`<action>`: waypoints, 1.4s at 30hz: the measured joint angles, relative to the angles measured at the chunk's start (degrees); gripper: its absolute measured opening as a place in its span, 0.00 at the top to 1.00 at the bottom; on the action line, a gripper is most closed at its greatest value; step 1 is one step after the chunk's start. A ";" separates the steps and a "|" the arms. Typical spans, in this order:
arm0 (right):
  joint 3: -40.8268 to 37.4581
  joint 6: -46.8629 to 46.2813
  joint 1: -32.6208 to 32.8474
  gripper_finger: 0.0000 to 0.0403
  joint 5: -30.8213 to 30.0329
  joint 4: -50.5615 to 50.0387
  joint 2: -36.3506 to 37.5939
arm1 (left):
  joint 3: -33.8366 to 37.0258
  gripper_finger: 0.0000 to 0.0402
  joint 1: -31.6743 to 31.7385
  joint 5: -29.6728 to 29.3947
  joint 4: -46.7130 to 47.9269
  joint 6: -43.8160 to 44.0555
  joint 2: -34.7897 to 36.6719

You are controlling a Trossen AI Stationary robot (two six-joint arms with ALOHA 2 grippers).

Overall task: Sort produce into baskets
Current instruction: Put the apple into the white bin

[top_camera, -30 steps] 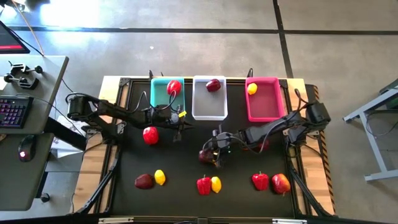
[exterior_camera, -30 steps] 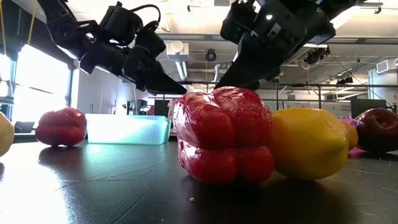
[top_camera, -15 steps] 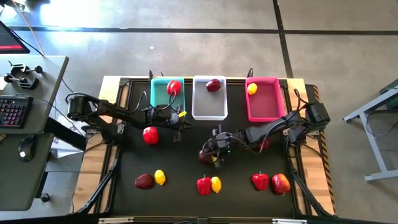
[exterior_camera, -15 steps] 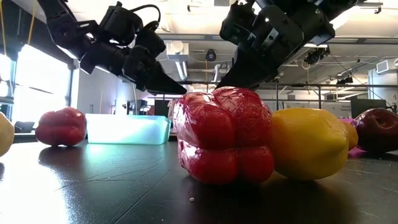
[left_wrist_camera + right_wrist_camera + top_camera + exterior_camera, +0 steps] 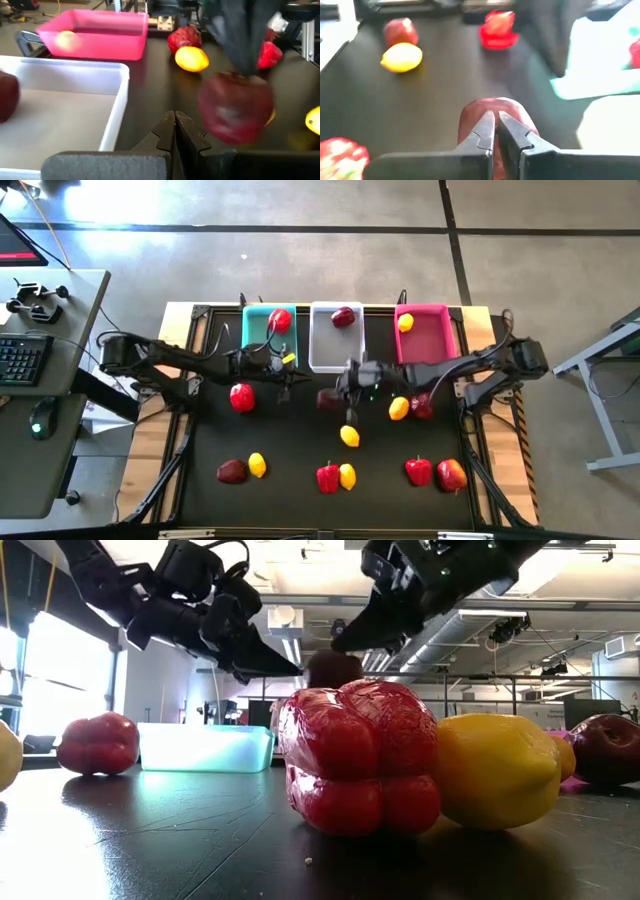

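One maroon fruit — under right claw tips, off table

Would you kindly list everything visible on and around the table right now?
Rectangular plastic bins: three, teal, white, pink, along the far edge.
Glossy peppers: about five, red; one in the teal bin, the rest loose.
Round fruits: three, dark maroon; one in the white bin, one held, one loose.
Lemons: five, yellow; one in the pink bin, four loose.
Red-yellow fruit: one, near corner.
Table: one, black.
Keyboard: one, dark, side desk.
Left pincer: shut, empty, near the teal bin.
Right pincer: shut on a maroon fruit, lifted.
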State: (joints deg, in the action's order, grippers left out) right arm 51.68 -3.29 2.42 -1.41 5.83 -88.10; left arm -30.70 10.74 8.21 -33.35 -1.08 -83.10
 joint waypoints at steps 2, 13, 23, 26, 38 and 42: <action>0.00 1.82 -3.00 1.00 0.00 0.09 1.02 | 0.00 1.00 0.71 0.00 1.03 0.00 1.53; 12.18 10.70 -23.03 1.00 4.06 -6.89 -3.15 | 0.00 1.00 4.73 -0.14 1.90 1.03 5.33; 26.58 13.80 -34.70 1.00 13.04 -10.89 -18.15 | -0.02 1.00 6.79 0.00 2.15 2.40 5.54; 30.72 14.00 -36.76 1.00 15.75 -12.26 -22.77 | -0.02 1.00 7.00 0.03 2.19 2.51 5.54; 36.35 14.34 -41.86 1.00 22.85 -13.62 -32.13 | -0.02 1.00 7.37 0.04 2.52 2.99 5.54; 36.37 15.35 -42.36 1.00 22.55 -13.44 -32.96 | -0.02 1.00 7.37 0.02 2.58 3.04 5.54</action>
State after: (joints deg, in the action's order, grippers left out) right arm 88.05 12.05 -39.94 21.14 -7.61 -121.07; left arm -30.72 18.11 8.23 -30.76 1.96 -77.56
